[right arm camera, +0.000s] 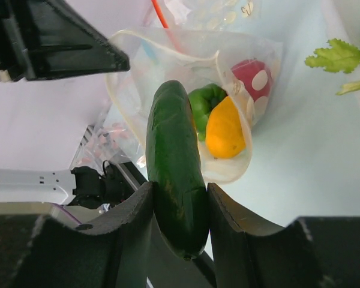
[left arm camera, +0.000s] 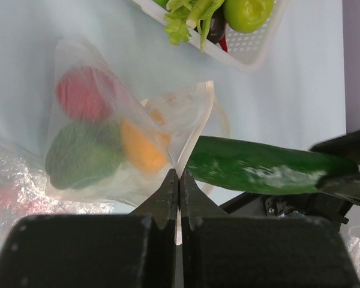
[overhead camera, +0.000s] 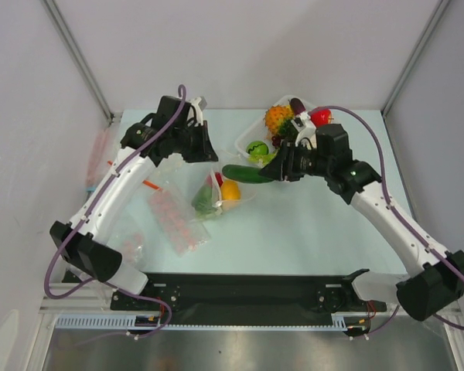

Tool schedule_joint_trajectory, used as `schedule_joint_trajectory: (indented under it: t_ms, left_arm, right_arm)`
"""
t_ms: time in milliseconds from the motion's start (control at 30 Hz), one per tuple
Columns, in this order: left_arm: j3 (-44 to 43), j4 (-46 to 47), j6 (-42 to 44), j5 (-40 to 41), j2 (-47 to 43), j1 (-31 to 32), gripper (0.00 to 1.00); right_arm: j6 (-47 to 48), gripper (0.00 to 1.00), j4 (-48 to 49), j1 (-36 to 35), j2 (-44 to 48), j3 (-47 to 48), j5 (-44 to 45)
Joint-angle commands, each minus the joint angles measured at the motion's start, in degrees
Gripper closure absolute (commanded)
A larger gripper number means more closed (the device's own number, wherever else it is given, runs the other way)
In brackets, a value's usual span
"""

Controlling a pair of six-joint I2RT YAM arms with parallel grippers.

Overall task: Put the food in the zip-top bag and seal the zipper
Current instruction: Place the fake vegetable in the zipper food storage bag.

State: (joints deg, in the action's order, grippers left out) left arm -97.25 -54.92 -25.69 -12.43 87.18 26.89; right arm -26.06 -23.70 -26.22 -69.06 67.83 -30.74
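The clear zip-top bag (overhead camera: 216,195) lies mid-table with its mouth gaping towards the tray. Its zipper rim (right arm camera: 168,37) is parted. My left gripper (left arm camera: 180,175) is shut on the bag's edge and holds it up. Inside lie a red piece (left arm camera: 81,93), a green pepper (left arm camera: 84,156) and an orange piece (left arm camera: 143,147). My right gripper (right arm camera: 180,192) is shut on a dark green cucumber (right arm camera: 174,150) at its rear end. The cucumber (overhead camera: 247,173) lies level, its tip at the bag's mouth.
The white tray (overhead camera: 242,143) at the back holds more food: a pineapple (overhead camera: 278,117), a red piece (overhead camera: 321,116) and a green one (overhead camera: 257,148). A flat packet with pink blobs (overhead camera: 178,220) lies front left. A thin red strip (right arm camera: 161,15) lies to the left of the bag.
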Motion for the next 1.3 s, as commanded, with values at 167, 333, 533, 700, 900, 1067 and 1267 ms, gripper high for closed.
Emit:
schedule_joint_trajectory:
  t_ms: [167, 333, 533, 700, 900, 1067, 1267]
  left_arm:
    - [1.98, 8.24, -5.06, -4.27, -4.21, 3.16, 1.0]
    - [0.14, 9.12, -9.01, -5.24, -3.94, 5.09, 1.0]
    - [-1.62, 9.83, -11.4, -8.14, -3.6, 5.45, 1.0]
    - [-2.94, 9.56, -11.31, -8.93, -2.45, 5.01, 1.0]
    - [-1.63, 7.81, -10.26, -7.61, -2.88, 0.97, 1.0]
    - [-6.45, 3.16, -6.48, -6.74, -2.45, -3.51, 1.0]
    - [-8.22, -0.46, -2.78, -4.54, -1.74, -3.78, 1.0]
  right_arm:
    - [4.43, 0.77, -0.97, -3.13, -15.73, 14.58, 5.06]
    - [5.85, 0.76, -2.5, -4.37, -20.06, 16.37, 16.14]
    - [8.48, 0.72, 1.1, -7.09, -21.21, 14.26, 24.33]
    - [7.7, 0.28, 2.35, -7.71, -20.77, 12.94, 22.21]
    - [7.79, 0.12, 2.08, -6.14, -14.89, 13.11, 23.63]
    - [4.45, 0.13, 1.56, -0.51, -9.71, 11.45, 20.19]
    - [3.3, 0.15, -1.6, 6.7, -10.22, 10.3, 23.09]
